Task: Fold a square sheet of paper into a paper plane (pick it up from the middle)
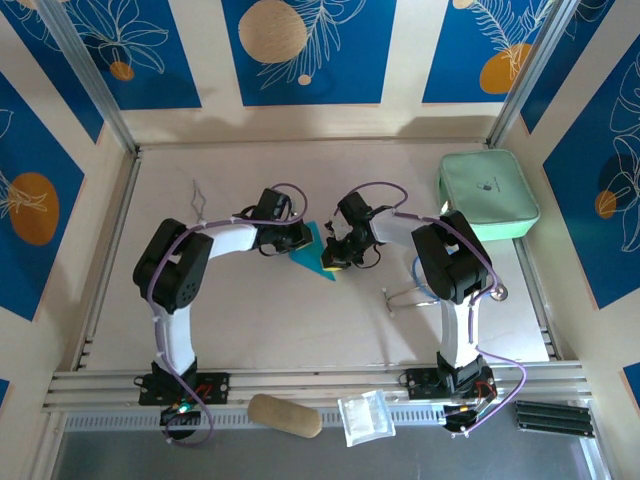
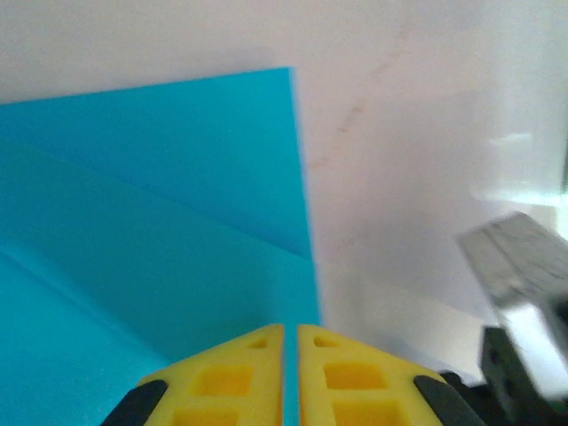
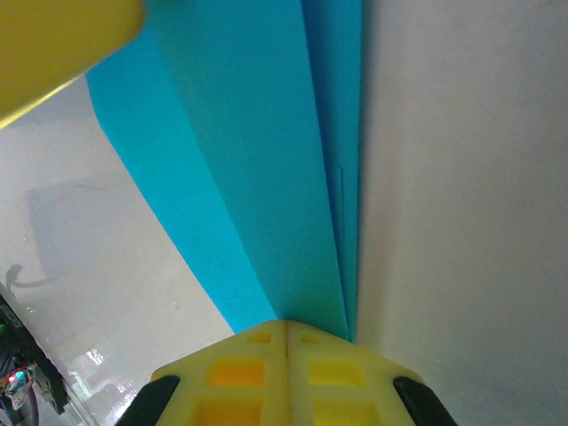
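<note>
The teal sheet of paper [image 1: 308,252] is folded into a pointed, creased shape and sits mid-table between both grippers. My left gripper [image 1: 298,240] meets it from the left. In the left wrist view its yellow fingertips [image 2: 290,330] stand a narrow slit apart with teal showing in the slit; whether they still pinch the paper [image 2: 160,222] is unclear. My right gripper [image 1: 333,258] comes from the right. Its jaws [image 3: 286,327] are shut tight on the stacked layers of the paper [image 3: 257,151], which run away from the fingertips. A yellow finger of the left gripper [image 3: 62,44] shows at the upper left.
A mint-green pouch [image 1: 487,195] lies at the back right. A bent wire object [image 1: 410,292] rests beside the right arm. On the near rail lie a tan oblong piece [image 1: 285,415], a clear plastic bag [image 1: 365,416] and black strips [image 1: 550,415].
</note>
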Robot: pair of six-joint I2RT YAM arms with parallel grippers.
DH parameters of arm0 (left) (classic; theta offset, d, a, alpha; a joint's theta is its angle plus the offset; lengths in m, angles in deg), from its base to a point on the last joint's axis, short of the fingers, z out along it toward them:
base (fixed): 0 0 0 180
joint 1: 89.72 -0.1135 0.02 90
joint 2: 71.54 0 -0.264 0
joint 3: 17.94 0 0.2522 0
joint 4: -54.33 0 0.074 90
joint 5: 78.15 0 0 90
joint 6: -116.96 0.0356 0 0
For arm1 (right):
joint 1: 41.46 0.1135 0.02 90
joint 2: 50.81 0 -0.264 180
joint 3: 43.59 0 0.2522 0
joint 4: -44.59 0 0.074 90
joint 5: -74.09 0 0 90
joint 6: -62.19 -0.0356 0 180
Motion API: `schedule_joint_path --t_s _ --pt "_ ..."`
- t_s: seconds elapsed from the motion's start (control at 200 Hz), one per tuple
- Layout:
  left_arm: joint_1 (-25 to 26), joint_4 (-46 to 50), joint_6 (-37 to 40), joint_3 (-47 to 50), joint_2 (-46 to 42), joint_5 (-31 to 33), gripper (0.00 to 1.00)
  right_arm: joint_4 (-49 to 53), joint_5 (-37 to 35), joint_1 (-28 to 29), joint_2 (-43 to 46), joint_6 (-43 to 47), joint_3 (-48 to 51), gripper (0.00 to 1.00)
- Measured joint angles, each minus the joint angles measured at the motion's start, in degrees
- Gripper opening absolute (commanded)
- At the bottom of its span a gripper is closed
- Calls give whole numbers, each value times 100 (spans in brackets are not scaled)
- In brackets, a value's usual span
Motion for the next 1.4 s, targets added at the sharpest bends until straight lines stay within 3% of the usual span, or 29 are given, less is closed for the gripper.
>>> schedule_joint_path --t_s 0.235,0.66,0.8,1.065,1.401 --pt "286 0 254 101 -105 -90 6 24 81 -26 -33 0 -22 3" --pt "188 343 555 -133 348 -57 11 15 146 -52 -55 7 -11 3" --pt "-66 448 581 -190 398 -208 12 -109 153 -52 -63 46 13 3" --pt "-988 1051 1008 -927 793 -295 14 -365 223 -55 -61 63 101 3" --pt "-1537 1650 1458 -1567 905 511 20 -310 337 -35 -50 -70 87 8"
